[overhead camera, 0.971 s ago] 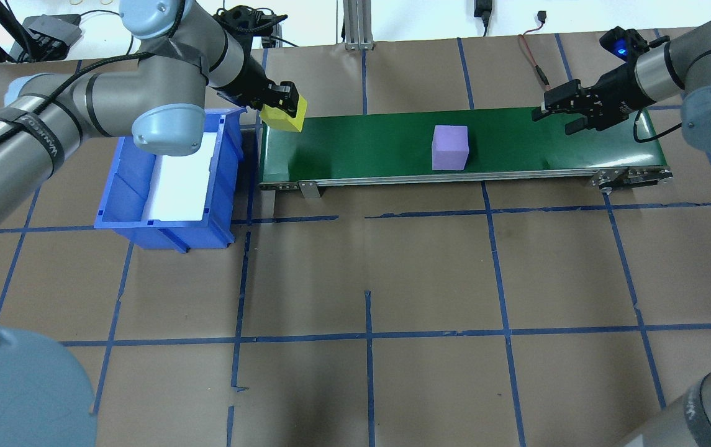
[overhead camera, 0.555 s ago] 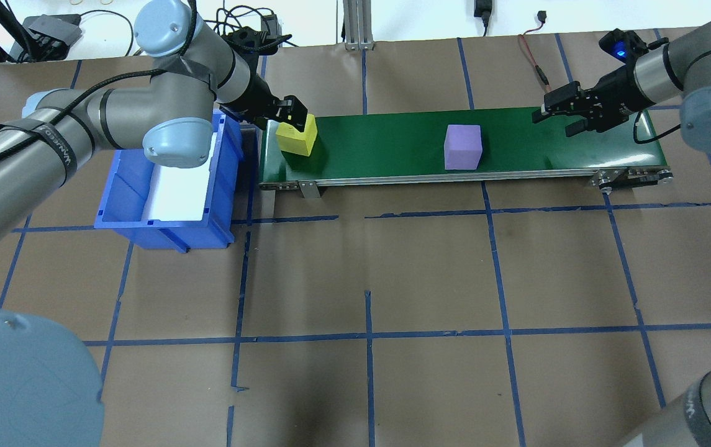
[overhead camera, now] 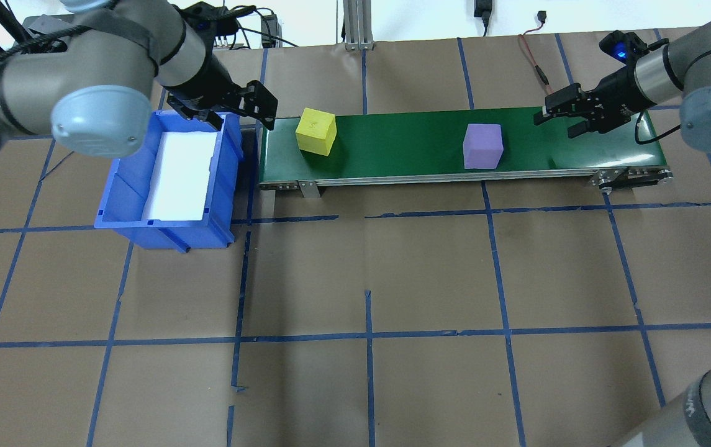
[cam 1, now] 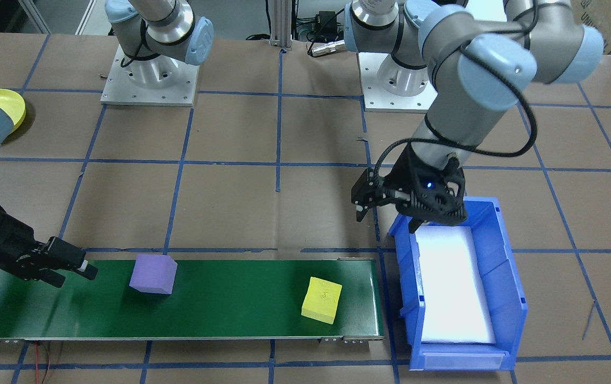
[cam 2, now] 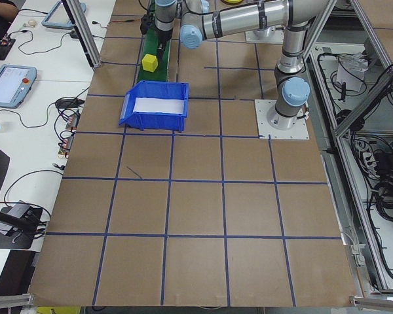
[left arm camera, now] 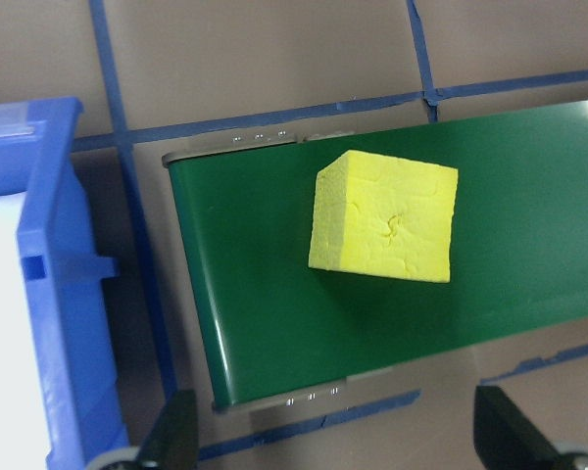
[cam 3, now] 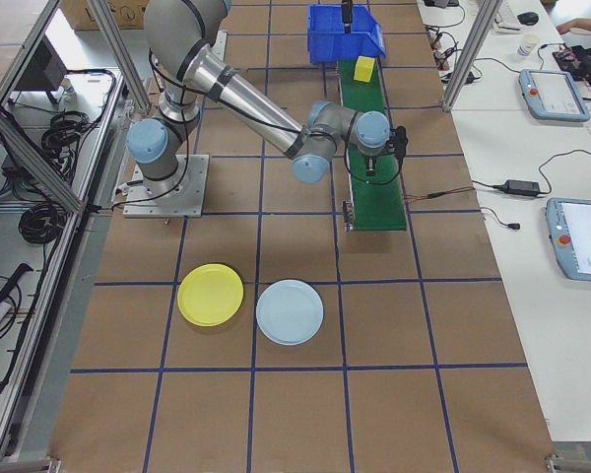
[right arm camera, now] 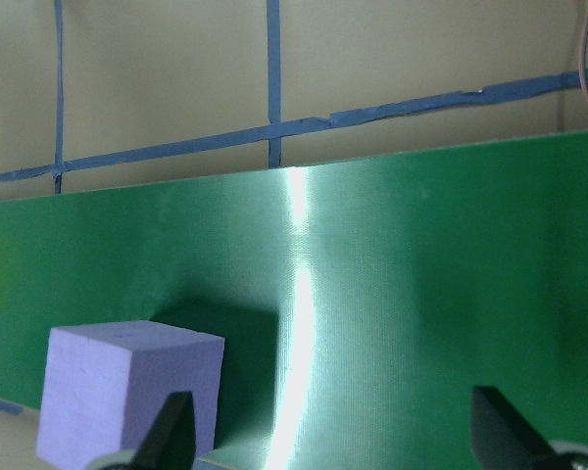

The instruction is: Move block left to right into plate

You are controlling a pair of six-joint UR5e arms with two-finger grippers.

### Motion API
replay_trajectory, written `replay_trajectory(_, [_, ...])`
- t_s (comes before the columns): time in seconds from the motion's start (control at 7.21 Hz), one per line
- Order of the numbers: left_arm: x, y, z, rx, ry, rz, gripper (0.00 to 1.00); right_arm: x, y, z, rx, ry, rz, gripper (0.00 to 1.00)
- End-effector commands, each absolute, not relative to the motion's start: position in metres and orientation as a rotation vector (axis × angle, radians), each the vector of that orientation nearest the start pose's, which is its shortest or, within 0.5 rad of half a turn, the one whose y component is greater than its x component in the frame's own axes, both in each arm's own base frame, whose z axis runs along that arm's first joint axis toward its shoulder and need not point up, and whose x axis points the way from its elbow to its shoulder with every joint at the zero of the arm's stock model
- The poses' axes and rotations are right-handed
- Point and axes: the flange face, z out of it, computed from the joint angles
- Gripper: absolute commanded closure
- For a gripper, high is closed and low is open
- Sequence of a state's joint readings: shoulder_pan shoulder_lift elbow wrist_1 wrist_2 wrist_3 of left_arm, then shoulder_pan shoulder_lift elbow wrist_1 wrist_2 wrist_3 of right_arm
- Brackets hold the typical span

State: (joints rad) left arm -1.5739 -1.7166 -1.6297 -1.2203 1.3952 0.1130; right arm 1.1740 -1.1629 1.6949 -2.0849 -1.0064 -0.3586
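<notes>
Yellow block is sitting free on the green conveyor belt, near the belt end that lies beside the blue bin. Purple block is resting on the same belt, well apart from the yellow one and nearer the right gripper.

Left gripper is hovering above the gap between bin and belt end, fingers spread wide and gripping nothing; its wrist camera is looking down on the yellow block with both fingertips showing far apart at the frame bottom. The bin is holding a white foam liner.

Right gripper is hanging over the far end of the belt, jaws wide and empty, purple block lying short of its fingertips in the wrist view.

Yellow plate is lying on the brown table paper, well apart from the belt, just beside a light blue plate. Both plates are carrying no block
</notes>
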Motion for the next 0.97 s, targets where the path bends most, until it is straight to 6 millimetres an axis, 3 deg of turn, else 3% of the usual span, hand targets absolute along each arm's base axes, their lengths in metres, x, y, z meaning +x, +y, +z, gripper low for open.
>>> replay_trajectory(0.0, [-0.124,-0.485,0.489,0.133,3.227,-0.097,0.0,-0.062,-0.63,0.268,0.057,2.599,-0.255,0.0])
replay_trajectory(0.14, [-0.116,-0.455,0.502,0.135,3.151,0.014,0.0,-0.062,-0.63,0.267,0.061,2.601,-0.254,0.0])
replay_trajectory(0.83, [-0.118,-0.449,0.49,0.133,3.164,0.062,0.0,-0.062,-0.63,0.274,0.109,2.599,-0.251,0.0])
